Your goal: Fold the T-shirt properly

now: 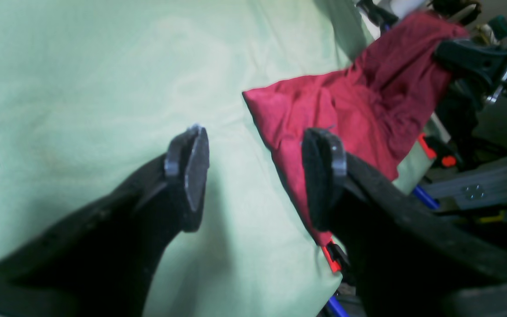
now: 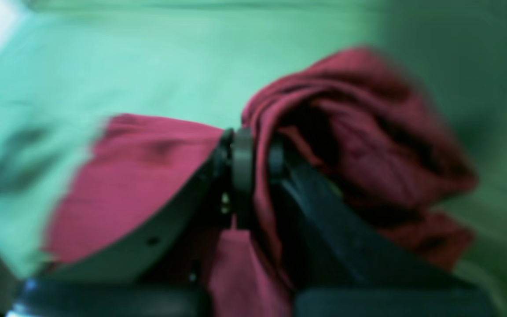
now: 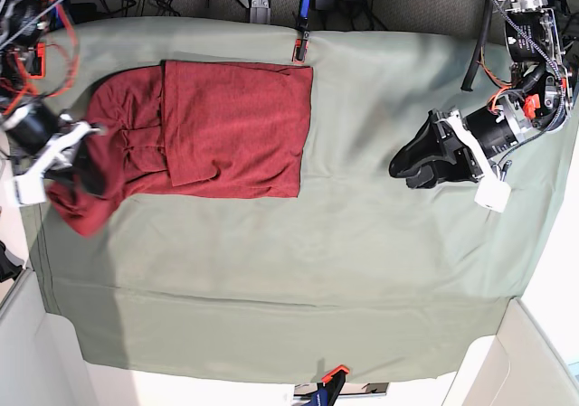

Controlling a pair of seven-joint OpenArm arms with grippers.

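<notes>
One T-shirt (image 3: 226,126), one green cloth sheet (image 3: 298,270), two grippers: left gripper (image 3: 409,166), right gripper (image 3: 86,173).

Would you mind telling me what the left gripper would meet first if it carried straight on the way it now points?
Probably the green cloth, since the open left gripper tilts down toward it. If it clears that, the T-shirt edge comes next.

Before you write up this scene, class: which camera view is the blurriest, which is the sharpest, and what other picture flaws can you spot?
Right wrist view: blurriest, the T-shirt and right claw smeared, with a blue-green cast. Base view: sharpest, evenly lit, with soft shadows on the green cloth. Left wrist view: moderately soft, the open left claw dark and close, its edges bowed by wide-angle distortion.
</notes>
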